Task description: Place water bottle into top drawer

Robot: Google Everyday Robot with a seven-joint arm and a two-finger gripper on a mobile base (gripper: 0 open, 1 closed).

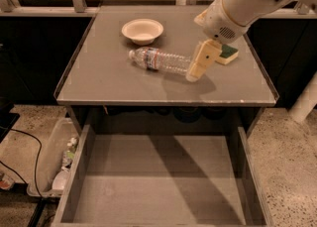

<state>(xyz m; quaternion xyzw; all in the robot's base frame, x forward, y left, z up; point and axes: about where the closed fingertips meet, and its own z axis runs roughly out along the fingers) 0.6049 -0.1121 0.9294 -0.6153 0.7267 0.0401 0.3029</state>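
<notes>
The water bottle (161, 61) lies on its side on the grey tabletop (109, 77), white cap to the left, base to the right. My gripper (194, 75) hangs from the white arm (242, 3) at the upper right, and its cream tip is just at the bottle's base end, well above the tabletop. It holds nothing that I can see. The top drawer (158, 181) is pulled out below the table's front edge, wide and shallow, with a bare grey bottom.
A white bowl (142, 30) stands behind the bottle. A green and yellow sponge (229, 54) lies to the right of the gripper. A clear bin (57, 161) with small items sits on the floor at the left. A white post (307, 97) stands at the right.
</notes>
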